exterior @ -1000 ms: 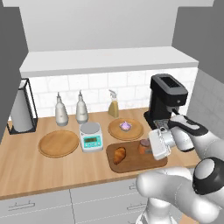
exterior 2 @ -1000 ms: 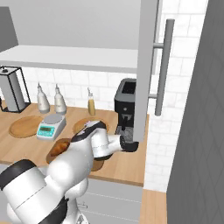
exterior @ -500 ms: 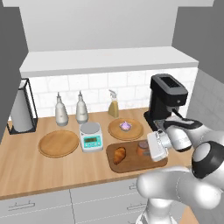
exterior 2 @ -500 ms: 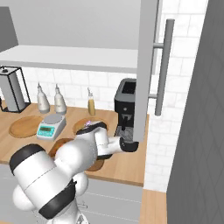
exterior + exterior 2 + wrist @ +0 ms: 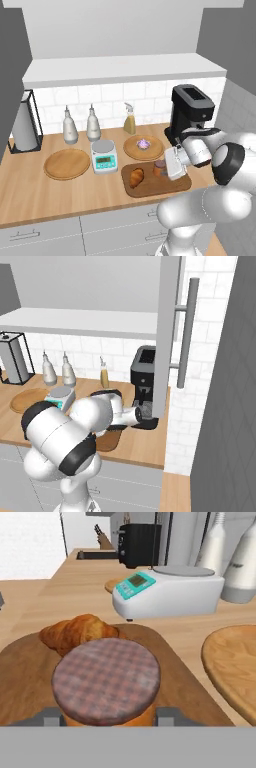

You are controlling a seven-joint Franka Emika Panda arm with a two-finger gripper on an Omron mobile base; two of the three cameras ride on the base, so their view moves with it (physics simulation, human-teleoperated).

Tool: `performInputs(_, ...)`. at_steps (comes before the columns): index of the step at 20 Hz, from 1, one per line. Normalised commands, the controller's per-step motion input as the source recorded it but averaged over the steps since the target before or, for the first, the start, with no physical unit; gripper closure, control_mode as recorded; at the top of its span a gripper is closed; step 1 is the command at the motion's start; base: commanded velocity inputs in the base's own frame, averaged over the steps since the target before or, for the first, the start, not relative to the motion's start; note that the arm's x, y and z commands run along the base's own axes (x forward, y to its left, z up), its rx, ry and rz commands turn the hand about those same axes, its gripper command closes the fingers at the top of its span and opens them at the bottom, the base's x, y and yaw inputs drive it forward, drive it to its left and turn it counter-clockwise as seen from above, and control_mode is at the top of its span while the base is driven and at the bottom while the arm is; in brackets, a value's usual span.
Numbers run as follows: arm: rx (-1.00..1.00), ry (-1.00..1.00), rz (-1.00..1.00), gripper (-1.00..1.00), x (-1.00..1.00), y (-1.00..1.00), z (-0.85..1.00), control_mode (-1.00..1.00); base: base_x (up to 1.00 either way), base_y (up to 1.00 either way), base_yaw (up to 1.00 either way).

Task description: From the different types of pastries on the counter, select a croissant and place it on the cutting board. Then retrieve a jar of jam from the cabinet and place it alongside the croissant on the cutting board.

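Two items share the cutting board (image 5: 172,186) in the left base view: croissant (image 5: 136,176) left, jam jar (image 5: 159,168) right, gripper (image 5: 167,164) alongside. Hand view: fingertips (image 5: 49,716) pinch the jar (image 5: 106,679), croissant (image 5: 76,632) just beyond, near the kitchen scale (image 5: 165,591).

Counter (image 5: 55,192): cutting board (image 5: 150,186) near the front edge. On the board, croissant (image 5: 136,176) to the left, jar of jam (image 5: 160,168) just beside it to the right. Gripper (image 5: 167,164) against the jar's right side. Behind the board, a round plate (image 5: 131,147) bearing a pastry (image 5: 143,144). Scale (image 5: 104,155) left of that plate; second round plate (image 5: 66,163) further left. Two bottles (image 5: 70,127) and a spray bottle (image 5: 129,120) along the back wall. Coffee machine (image 5: 192,111) at the right rear; paper-towel stand (image 5: 24,125) at the far left.
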Motion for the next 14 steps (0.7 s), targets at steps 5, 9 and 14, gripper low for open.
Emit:
performInputs(5,-0.01,0.0,0.0,-1.0,0.11,0.0,-0.28,-1.0,0.0,0.0,0.0)
performInputs(9,-0.01,0.0,0.0,-1.0,0.0,0.0,-0.21,-1.0,0.0,0.0,0.0)
performInputs(14,0.0,0.0,0.0,-1.0,0.0,0.0,-0.04,-1.0,0.0,0.0,0.0)
